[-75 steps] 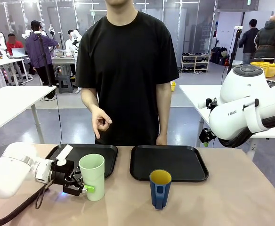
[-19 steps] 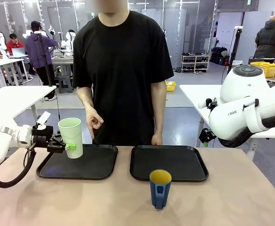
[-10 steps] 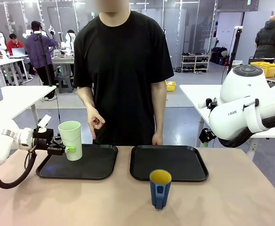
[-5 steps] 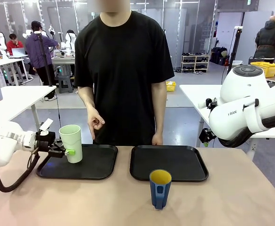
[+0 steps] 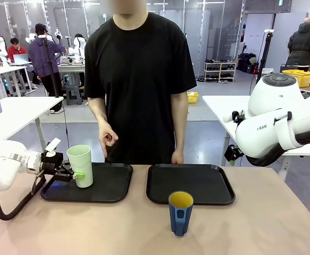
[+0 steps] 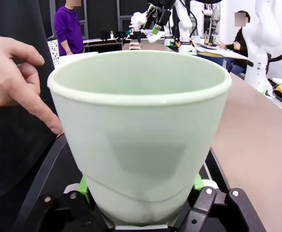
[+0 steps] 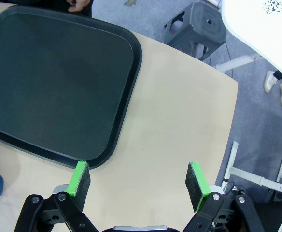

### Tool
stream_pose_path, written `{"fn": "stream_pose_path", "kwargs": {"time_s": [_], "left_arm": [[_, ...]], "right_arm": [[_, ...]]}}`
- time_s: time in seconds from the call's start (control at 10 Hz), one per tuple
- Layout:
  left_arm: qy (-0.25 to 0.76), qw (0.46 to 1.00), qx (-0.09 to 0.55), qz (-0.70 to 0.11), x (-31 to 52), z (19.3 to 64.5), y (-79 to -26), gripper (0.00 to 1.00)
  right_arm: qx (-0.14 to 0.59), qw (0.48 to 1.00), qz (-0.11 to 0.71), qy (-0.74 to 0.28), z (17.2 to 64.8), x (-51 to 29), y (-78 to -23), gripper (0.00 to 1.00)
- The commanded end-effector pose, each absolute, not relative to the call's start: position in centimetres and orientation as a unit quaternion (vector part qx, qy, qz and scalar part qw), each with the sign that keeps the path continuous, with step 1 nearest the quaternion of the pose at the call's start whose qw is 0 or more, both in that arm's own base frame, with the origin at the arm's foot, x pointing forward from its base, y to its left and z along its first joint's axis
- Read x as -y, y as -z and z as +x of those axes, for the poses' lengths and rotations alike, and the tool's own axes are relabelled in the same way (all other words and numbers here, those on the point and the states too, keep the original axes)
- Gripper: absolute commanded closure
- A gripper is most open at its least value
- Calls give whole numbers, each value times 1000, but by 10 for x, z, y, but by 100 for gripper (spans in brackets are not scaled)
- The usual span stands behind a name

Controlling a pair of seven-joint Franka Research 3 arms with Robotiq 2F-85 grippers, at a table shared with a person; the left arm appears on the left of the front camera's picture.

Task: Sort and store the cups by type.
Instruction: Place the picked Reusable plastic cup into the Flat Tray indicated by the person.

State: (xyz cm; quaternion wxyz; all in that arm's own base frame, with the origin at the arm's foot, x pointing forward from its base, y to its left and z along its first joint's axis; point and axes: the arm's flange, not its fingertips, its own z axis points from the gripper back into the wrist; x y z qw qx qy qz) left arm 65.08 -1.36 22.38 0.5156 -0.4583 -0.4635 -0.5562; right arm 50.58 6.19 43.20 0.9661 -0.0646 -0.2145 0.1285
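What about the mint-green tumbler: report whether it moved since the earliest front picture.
Yes. The mint-green tumbler, in the left gripper, went from the table on the near side of the left black tray to over that tray.

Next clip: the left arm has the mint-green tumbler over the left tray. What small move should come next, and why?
Probably lower the tall pale mint-green plastic tumbler straight down until its base rests on the black tray. The robot's left hand is shut on its lower wall, and the tumbler is upright over the tray's left part. I cannot tell whether the base touches yet.
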Motion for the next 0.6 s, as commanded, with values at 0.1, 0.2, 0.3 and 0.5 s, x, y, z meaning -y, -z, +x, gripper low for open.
{"fn": "stream_pose_path", "kwargs": {"time_s": [0.1,0.2,0.3,0.5], "left_arm": [[556,516,447,-474,8,660,-221,17],[558,520,443,-472,8,660,-219,17],[552,525,442,-474,7,660,-217,11],[548,525,443,-477,5,661,-216,0]], "right_arm": [[218,965,-64,-130,505,-62,-431,0],[218,965,-64,-130,505,-62,-431,0],[218,965,-64,-130,505,-62,-431,0],[218,965,-64,-130,505,-62,-431,0]]}}
